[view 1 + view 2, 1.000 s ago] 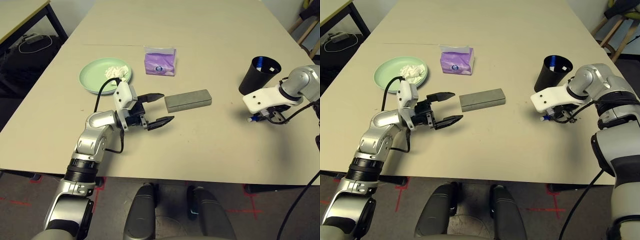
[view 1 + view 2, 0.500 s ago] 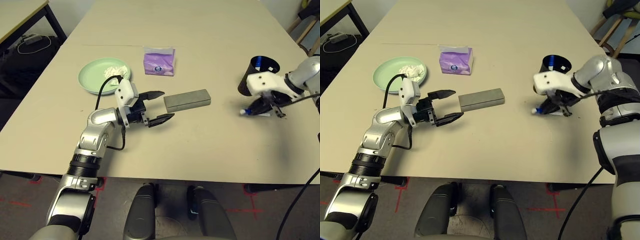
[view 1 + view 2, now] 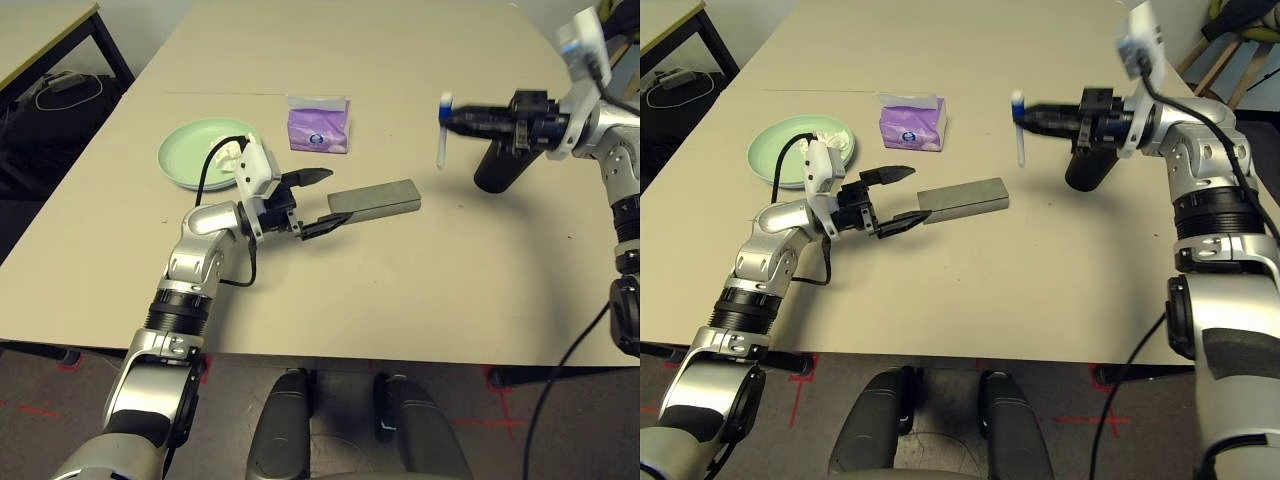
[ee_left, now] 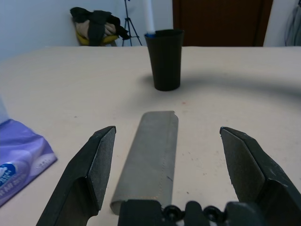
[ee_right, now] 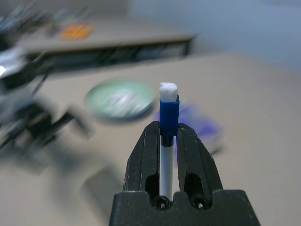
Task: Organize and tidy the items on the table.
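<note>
On the table (image 3: 420, 290), the grey glasses case (image 3: 380, 198) lies mid-table. My left gripper (image 3: 318, 200) is open, its two black fingers held well above the table, just short of the case's near end (image 4: 150, 160). My right gripper (image 3: 462, 118) is raised above the table, shut on a white-blue pen (image 3: 443, 130) that hangs upright, blue cap on top (image 5: 168, 108). The black cup (image 3: 500, 168) stands just behind it, with another pen (image 4: 148, 16) sticking out. The pale green plate (image 3: 190, 155) holds white tissue (image 3: 228, 152), partly hidden by my left wrist. The purple tissue packet (image 3: 320, 124) sits beyond the case.
A smaller table with black legs (image 3: 40, 30) stands far left, with cables on the floor beside it. A wooden chair (image 3: 620, 60) is at the far right. The near and far parts of the tabletop are bare.
My right gripper has lifted the pen off the table and swung it up above the cup's rim. The left gripper shifted only slightly, its open fingers still above the table.
</note>
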